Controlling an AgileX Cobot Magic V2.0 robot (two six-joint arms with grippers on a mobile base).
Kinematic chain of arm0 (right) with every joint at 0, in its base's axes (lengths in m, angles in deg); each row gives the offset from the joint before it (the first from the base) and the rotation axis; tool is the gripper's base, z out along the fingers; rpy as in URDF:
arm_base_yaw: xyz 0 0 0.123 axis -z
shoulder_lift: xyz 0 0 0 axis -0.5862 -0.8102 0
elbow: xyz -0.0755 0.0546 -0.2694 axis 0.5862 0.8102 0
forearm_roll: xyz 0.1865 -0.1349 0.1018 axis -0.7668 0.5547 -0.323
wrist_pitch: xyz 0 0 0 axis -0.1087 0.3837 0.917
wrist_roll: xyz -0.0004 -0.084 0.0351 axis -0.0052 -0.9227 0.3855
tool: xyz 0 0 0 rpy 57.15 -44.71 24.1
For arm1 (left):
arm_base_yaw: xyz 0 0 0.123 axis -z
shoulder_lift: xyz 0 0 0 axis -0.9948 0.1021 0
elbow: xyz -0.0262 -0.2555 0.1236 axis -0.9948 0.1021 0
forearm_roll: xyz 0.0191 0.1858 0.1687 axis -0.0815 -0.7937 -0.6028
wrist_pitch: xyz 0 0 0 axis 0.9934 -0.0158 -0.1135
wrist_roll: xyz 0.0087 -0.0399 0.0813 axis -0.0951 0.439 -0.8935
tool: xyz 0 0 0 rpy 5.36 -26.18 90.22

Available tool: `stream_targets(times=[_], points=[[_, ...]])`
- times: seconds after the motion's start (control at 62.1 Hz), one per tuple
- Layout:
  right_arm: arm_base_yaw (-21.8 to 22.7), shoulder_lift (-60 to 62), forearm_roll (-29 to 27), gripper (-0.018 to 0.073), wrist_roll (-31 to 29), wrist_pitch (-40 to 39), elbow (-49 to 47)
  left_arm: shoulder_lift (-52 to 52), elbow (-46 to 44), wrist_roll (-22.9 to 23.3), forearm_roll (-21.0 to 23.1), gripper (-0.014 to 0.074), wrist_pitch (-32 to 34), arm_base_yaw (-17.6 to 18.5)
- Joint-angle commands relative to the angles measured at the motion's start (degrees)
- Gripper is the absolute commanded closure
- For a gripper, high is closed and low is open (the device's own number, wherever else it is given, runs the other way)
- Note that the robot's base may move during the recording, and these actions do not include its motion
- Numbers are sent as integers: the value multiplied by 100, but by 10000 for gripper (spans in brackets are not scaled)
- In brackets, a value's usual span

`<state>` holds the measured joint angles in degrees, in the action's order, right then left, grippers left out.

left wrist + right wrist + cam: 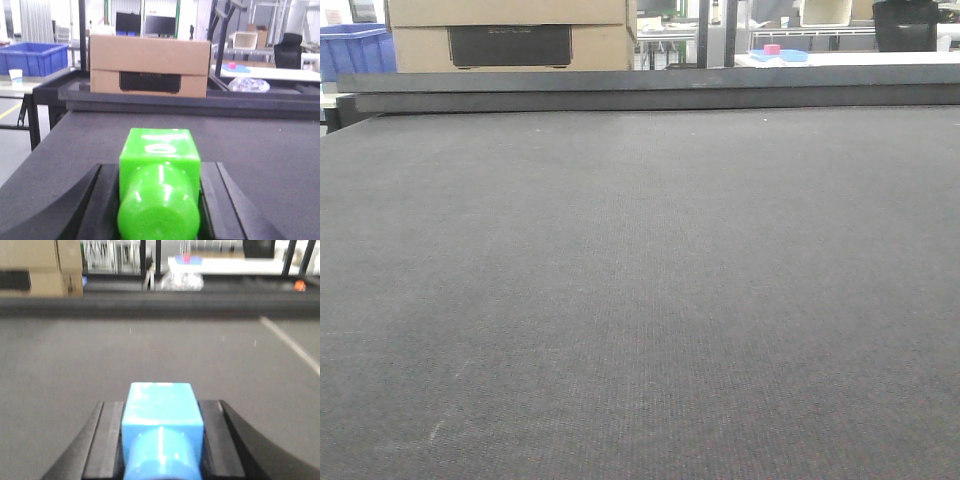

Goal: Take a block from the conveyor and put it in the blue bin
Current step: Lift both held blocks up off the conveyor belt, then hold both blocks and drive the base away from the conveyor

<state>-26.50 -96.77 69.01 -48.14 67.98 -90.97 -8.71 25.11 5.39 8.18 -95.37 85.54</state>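
Left gripper (160,172) clenched on green block (159,147), right gripper (161,412) on blue block (161,402); I'd lift clear of the belt (275,165) and carry level to the bin (32,57).

Setting: industrial lab or workshop floor. Evidence: wide dark-grey conveyor (640,300) with raised rail (640,90); cardboard box (149,67) beyond it; blue bin (34,57) on a side table (20,86); dark monitors (145,24); black office chair (288,50); white table (280,74); yellow line (10,111) on the floor.
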Motion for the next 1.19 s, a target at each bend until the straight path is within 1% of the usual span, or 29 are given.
stream_targets(times=[0.0, 1.176], points=[[9, 116, 13, 721, -36, -341, 1, -93, 9, 8, 0, 707, 116, -14], [9, 126, 13, 721, -36, -415, 1, -93, 9, 8, 0, 707, 116, -14]])
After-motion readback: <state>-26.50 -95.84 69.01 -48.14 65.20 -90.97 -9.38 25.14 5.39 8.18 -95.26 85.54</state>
